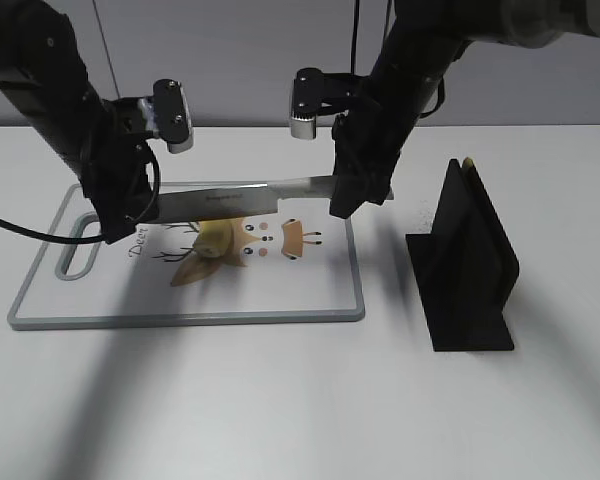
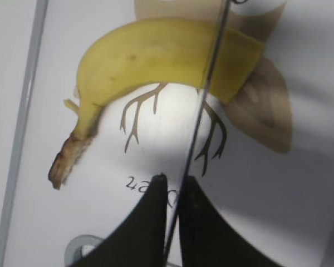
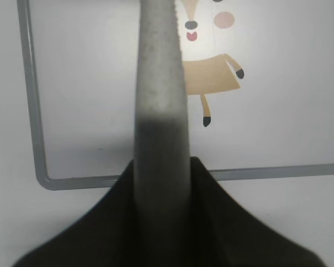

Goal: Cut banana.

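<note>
The banana lies on the white cutting board with a deer print. In the left wrist view the banana is curved and yellow, with its brown stem at the lower left and its flat cut end at the right. A knife is held level just above it, and its thin edge crosses the banana near the cut end. My left gripper is shut on the blade tip. My right gripper is shut on the knife handle.
A black knife stand sits on the white table to the right of the board. The board's grey rim has a handle slot at its left end.
</note>
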Robot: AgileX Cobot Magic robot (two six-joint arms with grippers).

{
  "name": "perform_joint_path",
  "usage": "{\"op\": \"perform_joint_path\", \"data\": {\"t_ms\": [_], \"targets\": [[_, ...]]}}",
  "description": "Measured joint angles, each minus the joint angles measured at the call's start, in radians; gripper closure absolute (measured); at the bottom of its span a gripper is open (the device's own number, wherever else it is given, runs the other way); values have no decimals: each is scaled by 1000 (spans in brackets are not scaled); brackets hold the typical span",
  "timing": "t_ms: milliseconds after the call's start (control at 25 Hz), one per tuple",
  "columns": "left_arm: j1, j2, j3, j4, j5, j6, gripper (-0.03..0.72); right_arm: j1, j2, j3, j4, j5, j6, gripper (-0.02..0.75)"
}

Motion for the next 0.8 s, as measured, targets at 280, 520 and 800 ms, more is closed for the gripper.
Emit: {"op": "perform_joint_path", "data": {"t_ms": [280,520,800], "targets": [[0,37,0,-17,15,0,657,0,29,0,2,22,0,559],[0,39,0,-18,12,0,657,0,30,-2,2,22,-11,559],[0,42,0,-14,-21,1,657,-1,34,-2,1,-8,-39,561]]}}
